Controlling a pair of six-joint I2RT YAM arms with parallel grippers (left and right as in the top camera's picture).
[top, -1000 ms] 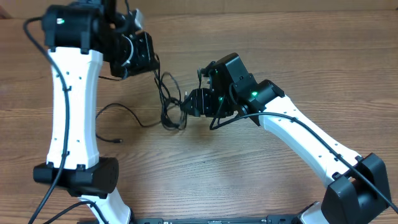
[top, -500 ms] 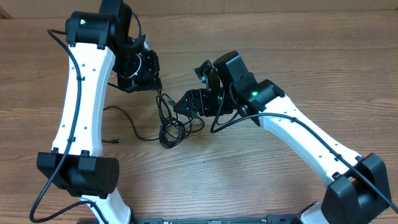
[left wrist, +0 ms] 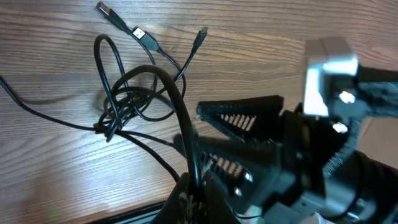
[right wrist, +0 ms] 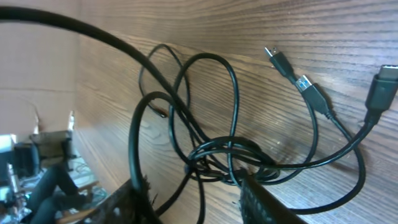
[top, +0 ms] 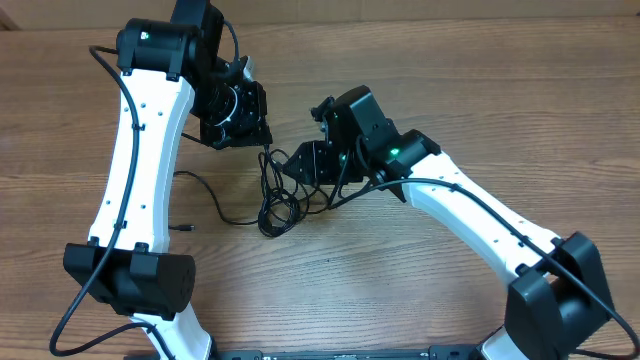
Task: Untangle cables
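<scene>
A tangle of thin black cables (top: 278, 208) hangs above the wooden table between my arms. My left gripper (top: 256, 140) is shut on one black cable strand (left wrist: 186, 134) that rises from the knot (left wrist: 121, 106). My right gripper (top: 291, 165) is open just right of the tangle, its fingers straddling some loops (right wrist: 230, 155) and closing on them. In the right wrist view its jaws (right wrist: 193, 186) are still apart, and a thick strand (right wrist: 134, 137) runs along the left finger. Loose USB plugs (left wrist: 140, 32) are spread beyond the knot and also show in the right wrist view (right wrist: 308, 84).
One cable tail runs left across the table to a small plug (top: 190, 227). In the left wrist view my right gripper's open fingers (left wrist: 239, 115) are very close to the left jaws. The wooden tabletop (top: 450, 80) extends all round.
My left gripper moved right and down toward the tangle, still holding its strand. The right gripper shifted slightly left, and its jaws now show open beside the knot.
</scene>
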